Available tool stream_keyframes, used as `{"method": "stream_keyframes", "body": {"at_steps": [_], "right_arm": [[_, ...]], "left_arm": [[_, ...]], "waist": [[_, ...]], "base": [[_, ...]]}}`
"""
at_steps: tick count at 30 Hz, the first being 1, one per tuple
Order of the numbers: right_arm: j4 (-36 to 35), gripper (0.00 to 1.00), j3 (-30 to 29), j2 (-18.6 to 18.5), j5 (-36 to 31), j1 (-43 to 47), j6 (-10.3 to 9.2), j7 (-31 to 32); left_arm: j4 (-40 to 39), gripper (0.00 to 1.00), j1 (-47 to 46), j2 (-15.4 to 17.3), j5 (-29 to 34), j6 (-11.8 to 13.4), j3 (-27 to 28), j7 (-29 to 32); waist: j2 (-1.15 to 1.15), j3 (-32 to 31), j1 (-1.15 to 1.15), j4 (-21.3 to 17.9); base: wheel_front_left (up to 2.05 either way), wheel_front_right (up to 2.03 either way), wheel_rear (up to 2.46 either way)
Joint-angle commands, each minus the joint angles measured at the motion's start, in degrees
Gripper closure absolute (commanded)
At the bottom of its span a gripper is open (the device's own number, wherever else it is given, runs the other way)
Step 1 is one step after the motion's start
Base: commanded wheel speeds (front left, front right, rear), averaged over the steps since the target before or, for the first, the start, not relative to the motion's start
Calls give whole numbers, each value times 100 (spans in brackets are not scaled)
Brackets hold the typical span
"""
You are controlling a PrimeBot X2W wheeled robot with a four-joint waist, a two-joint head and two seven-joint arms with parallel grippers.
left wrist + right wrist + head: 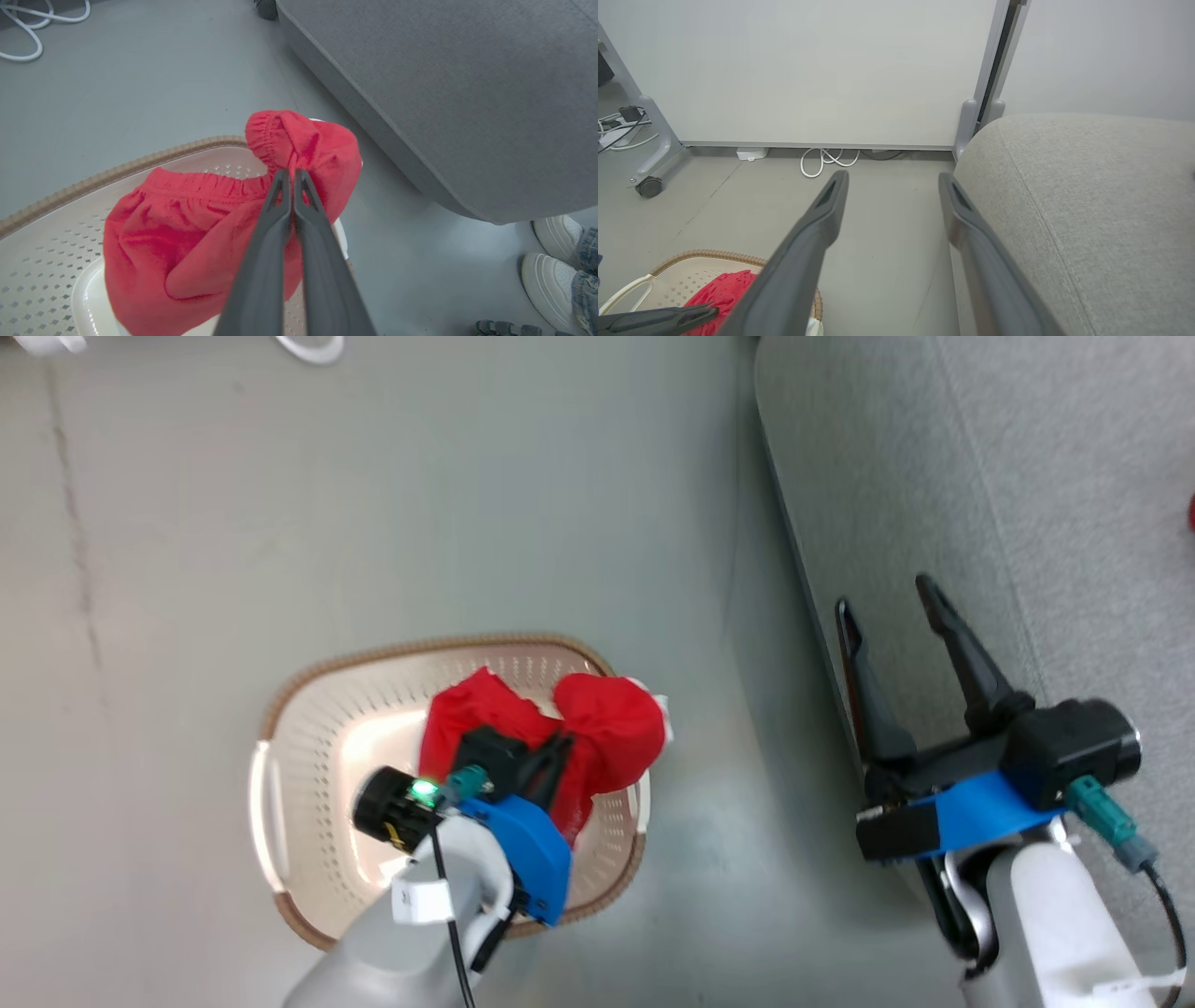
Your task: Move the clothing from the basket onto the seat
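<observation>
While the right pincer (885, 595) gapes by the seat (1027, 476), the left pincer (292, 173) is clamped on the clothing (187, 233) over the basket (117, 170).

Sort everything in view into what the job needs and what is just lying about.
Job: red clothing; basket; seat; left gripper, jaws shut on the clothing.
Lying about: white cable; a person's white shoes; wheeled stand.

clothing (607, 728) in basket (317, 775), partly over its right rim | basket left of seat (1027, 476), apart
</observation>
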Motion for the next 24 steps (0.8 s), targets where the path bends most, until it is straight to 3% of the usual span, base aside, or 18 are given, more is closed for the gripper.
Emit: {"method": "stream_keyframes", "body": {"at_steps": [1, 13, 24], "right_arm": [[12, 0, -19, -2, -16, 177, 1, 68], [79, 0, -115, -4, -34, 1195, 1, 560], [52, 0, -155, -2, 137, 1710, 1, 730]], "left_arm": [[-210, 100, 153, -30, -42, -40, -9, -22], [-1412, 100, 670, -33, -93, -43, -116, -26], [-2023, 100, 151, -36, -372, -31, -549, -26]], "waist": [[0, -768, 1, 284], [0, -2367, 1, 674], [0, -3051, 1, 1036]], "base": [[0, 0, 0], [0, 0, 0], [0, 0, 0]]}}
